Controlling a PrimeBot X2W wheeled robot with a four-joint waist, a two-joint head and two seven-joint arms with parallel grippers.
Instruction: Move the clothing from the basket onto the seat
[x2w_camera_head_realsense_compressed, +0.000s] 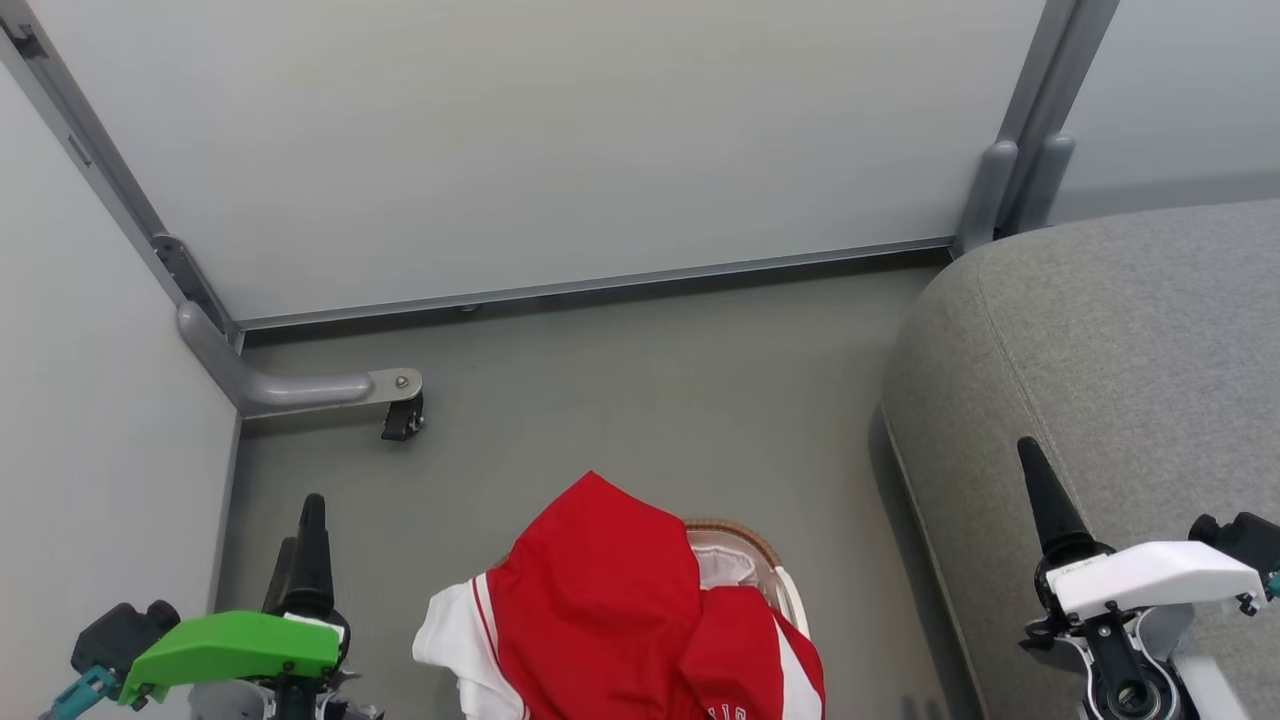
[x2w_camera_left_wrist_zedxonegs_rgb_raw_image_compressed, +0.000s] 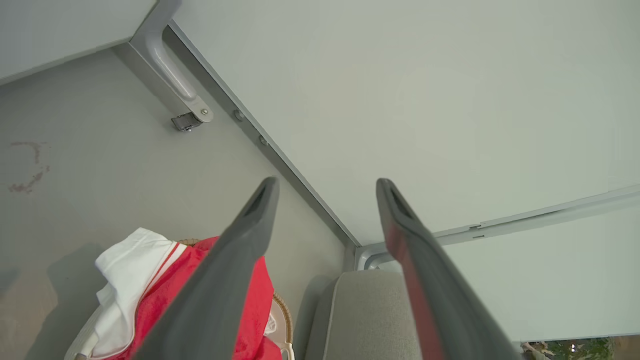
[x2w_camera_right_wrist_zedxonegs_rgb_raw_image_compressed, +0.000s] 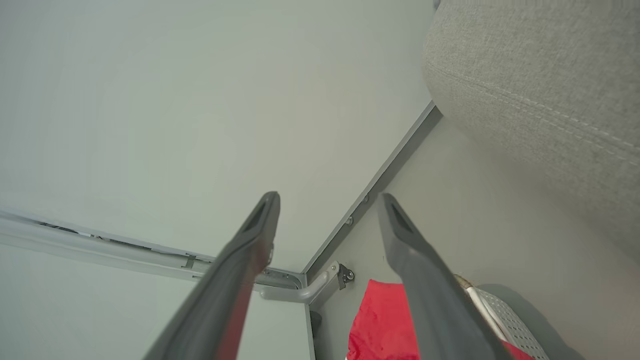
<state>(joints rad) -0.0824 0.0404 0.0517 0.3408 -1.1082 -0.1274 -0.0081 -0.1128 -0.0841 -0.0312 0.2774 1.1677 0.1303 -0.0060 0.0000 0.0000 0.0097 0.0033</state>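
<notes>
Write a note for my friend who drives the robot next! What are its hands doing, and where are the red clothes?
Left gripper: open, holding nothing, raised to the left of the basket.
Right gripper: open, holding nothing, above the seat's front edge.
Clothing: heaped in the basket on the floor, with a white sleeve hanging over its left side.
Seat: to the right of the basket, with no red garment on the part in view.
Done: nothing moved yet.
Left: grasp the clothing, lift it out and lay it on the seat.

Open floor (x2w_camera_head_realsense_compressed: 620, 400) ahead and left of basket (x2w_camera_head_realsense_compressed: 745, 533), seat (x2w_camera_head_realsense_compressed: 1100, 330) close on its right, panel walls (x2w_camera_head_realsense_compressed: 550, 140) and caster foot (x2w_camera_head_realsense_compressed: 403, 415) beyond
</notes>
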